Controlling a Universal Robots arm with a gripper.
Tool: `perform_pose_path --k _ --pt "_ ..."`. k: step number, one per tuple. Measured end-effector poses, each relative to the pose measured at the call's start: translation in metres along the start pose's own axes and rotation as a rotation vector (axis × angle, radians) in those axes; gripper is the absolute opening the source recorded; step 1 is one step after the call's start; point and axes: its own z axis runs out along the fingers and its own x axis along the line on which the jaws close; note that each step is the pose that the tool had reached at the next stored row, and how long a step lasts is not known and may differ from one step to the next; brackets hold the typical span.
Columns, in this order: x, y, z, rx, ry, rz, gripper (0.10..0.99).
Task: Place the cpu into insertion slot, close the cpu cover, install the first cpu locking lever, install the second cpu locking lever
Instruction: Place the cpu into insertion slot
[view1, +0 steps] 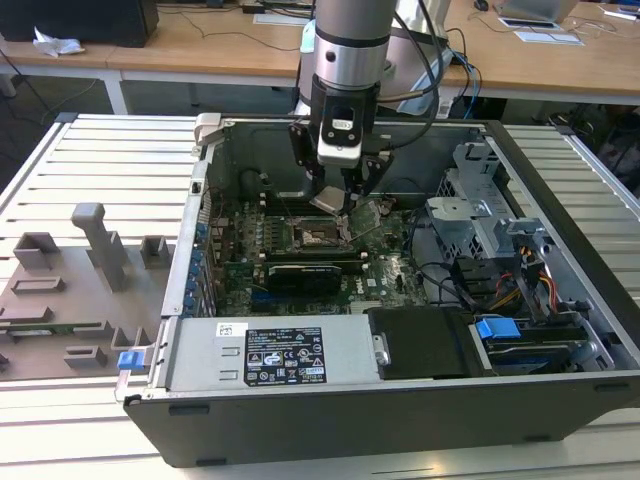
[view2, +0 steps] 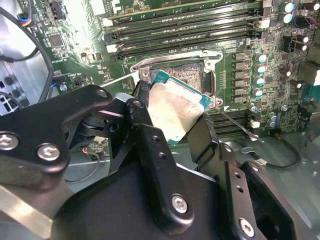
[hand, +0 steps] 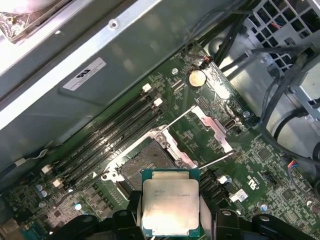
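Exterior view: arm (view1: 350, 40) reaches down from the far side into an open PC case (view1: 400, 415) on a slatted bench (view1: 110, 160). Jaws clamped on the cpu (view1: 328, 200), which hangs tilted over the green board, just above the far edge of the insertion slot (view1: 318, 236); not seated. The cpu cover (view1: 366, 213) is swung up, just beside the slot toward the exterior view's right. At the case's near side: silver box w/ label (view1: 270, 355), w/ a black box (view1: 420, 340) next to it. Grey fixture tray (view1: 60, 300) lies on the bench at the exterior view's left, apart from the case. Second wrist view: cpu (view2: 175, 107) gripped by two opposite edges btwn the black jaws, pale metal top showing, one corner over the slot's rim. Insertion slot (view2: 182, 75) open, contact grid bare. Memory slots (view2: 185, 22) run just beyond it; a thin lever rod (view2: 235, 122) sticks out free beside the slot, and a row of capacitors (view2: 260, 70) lines that same side. First wrist view: cpu (hand: 171, 200) sits squarely btwn the jaws, near the slot (hand: 145, 162) but not in it. Cpu cover (hand: 214, 127) is flipped back off the slot, window frame visible. A lever rod (hand: 215, 161) is loose btwn cover and cpu. Memory slots (hand: 115, 132) flank the slot's other side; coin battery (hand: 196, 77) sits past the cover.
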Motion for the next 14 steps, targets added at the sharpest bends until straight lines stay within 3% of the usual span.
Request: perform_pose_path --k 14 --pt "0.0000 0.0000 0.0010 0.016 -0.0127 0.123 0.545"
